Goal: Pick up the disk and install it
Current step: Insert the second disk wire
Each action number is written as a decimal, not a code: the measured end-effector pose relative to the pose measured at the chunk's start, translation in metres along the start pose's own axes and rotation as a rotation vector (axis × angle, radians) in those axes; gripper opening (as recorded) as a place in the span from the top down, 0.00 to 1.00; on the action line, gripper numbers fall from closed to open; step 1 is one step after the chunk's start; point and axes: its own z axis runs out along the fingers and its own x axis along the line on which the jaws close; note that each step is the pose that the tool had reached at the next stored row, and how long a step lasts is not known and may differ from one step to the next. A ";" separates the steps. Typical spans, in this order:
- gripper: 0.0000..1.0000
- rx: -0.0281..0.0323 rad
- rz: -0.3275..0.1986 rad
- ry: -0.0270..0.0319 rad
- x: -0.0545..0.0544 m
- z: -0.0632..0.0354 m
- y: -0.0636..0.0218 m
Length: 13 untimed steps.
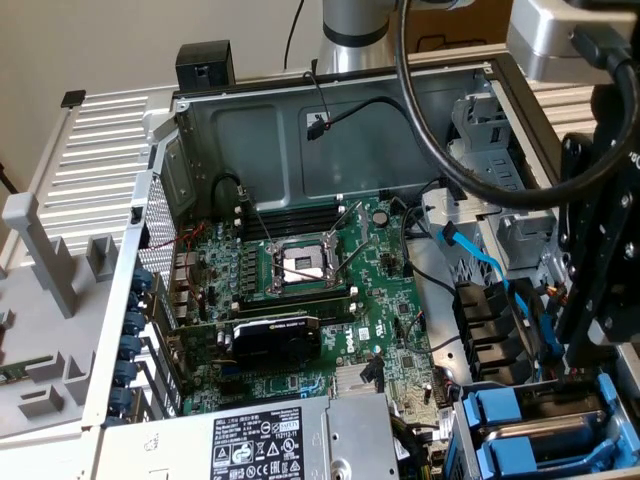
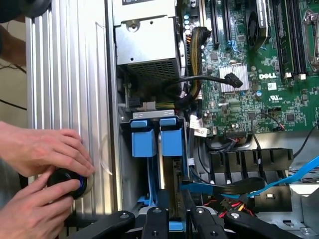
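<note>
Two blue carriers (image 2: 160, 137) already sit in the open computer case's (image 1: 300, 140) drive bay; the claw (image 2: 169, 221), toward six o'clock, is poised over the bay.

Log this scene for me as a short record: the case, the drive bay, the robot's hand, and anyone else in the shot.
case: open computer case, motherboard exposed
power supply: silver labelled box at the case edge
drive bay: two blue carriers side by side
robot hand: poised over the drive bay, close to the carriers
held item: cannot tell
person: two hands on a black knob, on the ribbed panel outside the case
</note>
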 end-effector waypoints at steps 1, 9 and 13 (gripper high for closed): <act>0.76 0.0013 0.000 -0.0002 0.000 -0.0012 0.0009; 0.76 0.0081 0.001 0.0018 0.003 -0.0158 0.0061; 0.76 0.0112 0.002 0.0033 0.004 -0.0252 0.0116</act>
